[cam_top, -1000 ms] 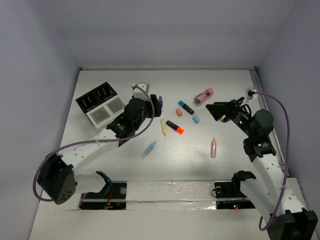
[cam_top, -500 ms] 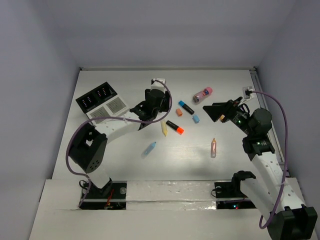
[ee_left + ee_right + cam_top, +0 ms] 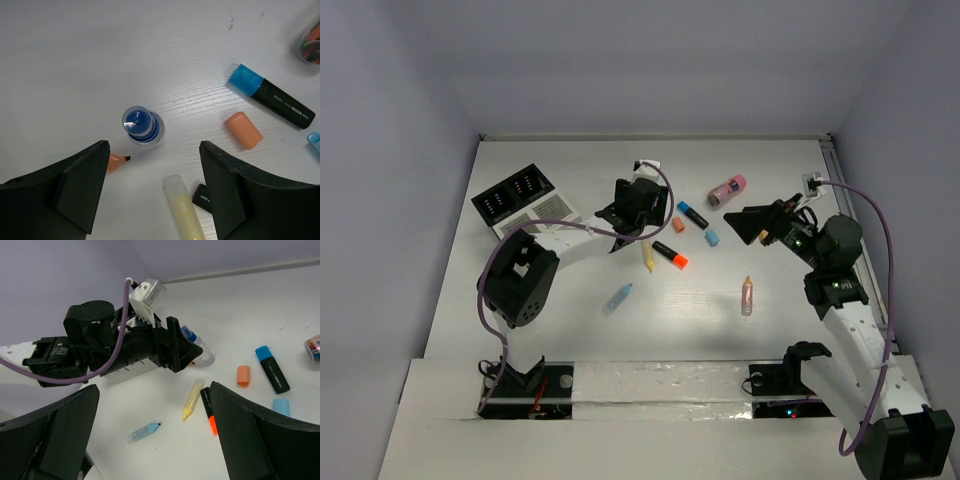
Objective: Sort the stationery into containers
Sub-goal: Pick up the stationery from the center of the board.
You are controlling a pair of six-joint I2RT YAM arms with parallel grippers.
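My left gripper hangs open above the middle of the table, holding nothing. In its wrist view a small blue-capped bottle stands just ahead of the left gripper. The clear end of a yellow highlighter lies between the fingers, with an orange-tipped marker by the left finger. My right gripper is open and empty, raised at the right. The containers, a black and white block, sit at the far left. A light blue marker and a black-orange marker lie below the left gripper.
An orange cap, a blue-capped black highlighter and a light blue cap lie mid-table. A pink-lidded jar lies on its side behind them. A pink-orange stick lies at the right. Walls enclose the table.
My left arm has swung right, away from the containers, to the middle of the table. Both grippers have opened wider. The right arm has barely moved.
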